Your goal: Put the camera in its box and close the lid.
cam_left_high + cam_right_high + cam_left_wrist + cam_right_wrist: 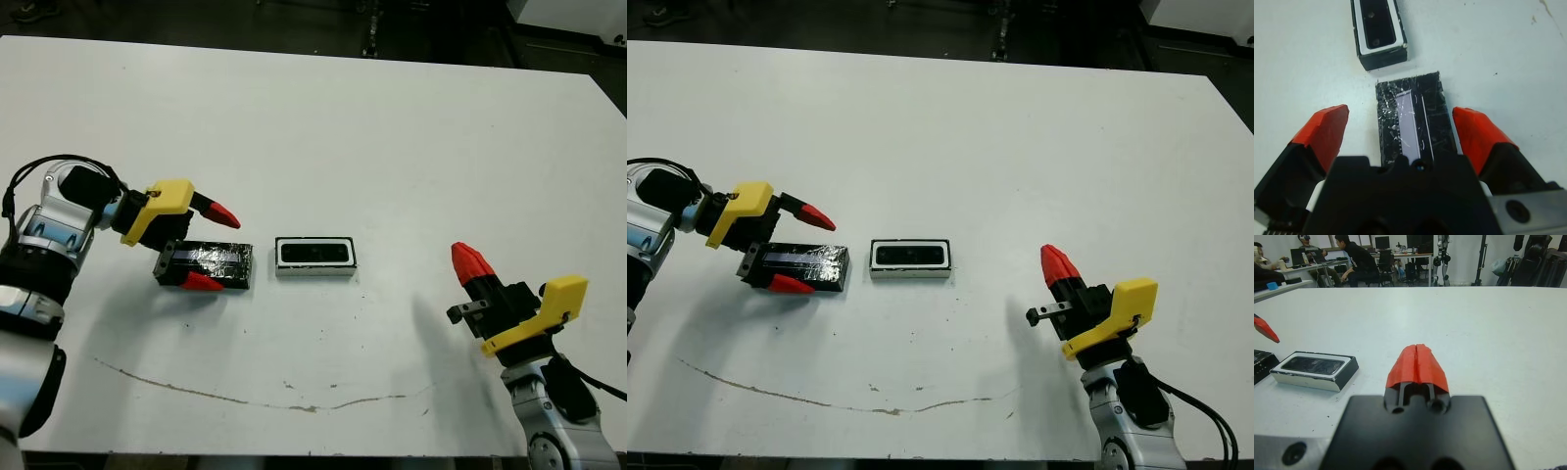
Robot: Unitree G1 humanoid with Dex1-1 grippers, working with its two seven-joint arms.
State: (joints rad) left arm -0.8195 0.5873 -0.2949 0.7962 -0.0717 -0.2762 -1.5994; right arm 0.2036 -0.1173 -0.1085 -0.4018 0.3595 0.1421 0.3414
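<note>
Aim for a clean grip on the lid (1413, 115) across its short width. Lower the left gripper (217, 249) until both red fingers sit level with the slab's long edges, then close evenly so the glossy black surface does not skid on the white table (392, 147). Keep the slab flat while lifting; judging by its shine, expect it to be slippery, so take a centred grip rather than a corner pinch. Then carry it right and line up its edges with the box (313, 272) before lowering, since a skewed lid would likely catch on a thick wall.

Reaching in from the left edge of the table, with the yellow wrist block low and the fingers pointing right. Jaws spread wide, straddling the lid's left end, one finger on the far side and one on the near side. Nothing gripped yet. The near finger is not touching the lid's edge.

Lid lying flat just left of the box, a small gap between them. Camera (314, 254) apparently already seated inside the box, dark face up.

Right gripper (1417, 360) parked at the near right, well apart from the box, fingers pressed together and empty, pointing away towards the far left.
</note>
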